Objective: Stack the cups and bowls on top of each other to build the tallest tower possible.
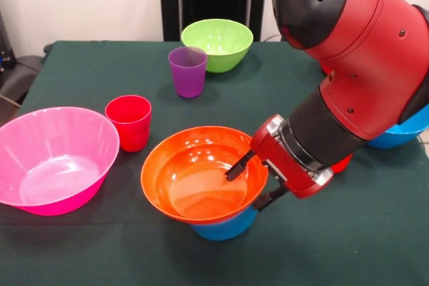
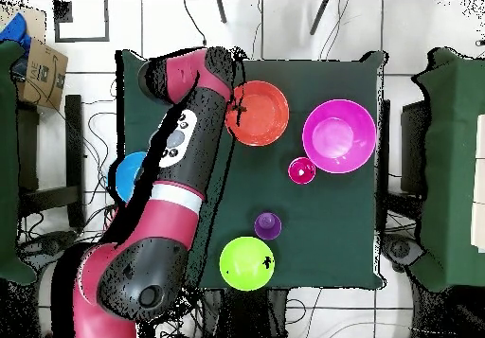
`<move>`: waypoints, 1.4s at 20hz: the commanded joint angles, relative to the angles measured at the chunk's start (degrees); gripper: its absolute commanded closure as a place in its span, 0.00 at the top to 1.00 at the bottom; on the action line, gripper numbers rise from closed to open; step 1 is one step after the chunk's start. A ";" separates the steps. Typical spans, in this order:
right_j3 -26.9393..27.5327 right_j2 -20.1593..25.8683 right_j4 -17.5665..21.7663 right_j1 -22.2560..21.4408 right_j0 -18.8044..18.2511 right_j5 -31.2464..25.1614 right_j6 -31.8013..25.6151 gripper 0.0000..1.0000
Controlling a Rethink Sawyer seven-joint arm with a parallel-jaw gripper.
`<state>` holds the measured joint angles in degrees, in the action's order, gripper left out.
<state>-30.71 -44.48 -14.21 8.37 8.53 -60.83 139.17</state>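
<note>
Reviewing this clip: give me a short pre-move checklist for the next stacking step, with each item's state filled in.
1. Glossy orange plastic bowl sits on the small blue bowl: ok.
2. Claw straddles the orange bowl's rim, one finger inside, one outside: ok.
3. Claw closed on the rim: not ok, open.
4. Translucent purple ribbed cup upright and free: ok.
5. Red plastic cup upright beside the large pink bowl: ok.
6. Stack level: cannot tell.
</note>
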 commanded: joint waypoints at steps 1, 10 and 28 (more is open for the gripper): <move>-0.34 10.95 -0.35 0.14 -0.92 -3.34 -9.99 1.00; -0.44 15.44 -1.99 -2.76 -1.70 -5.23 -9.89 1.00; 1.59 18.22 -1.31 -2.37 -2.41 -5.33 -8.23 1.00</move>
<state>-29.24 -34.07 -15.81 6.28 7.42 -61.67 139.17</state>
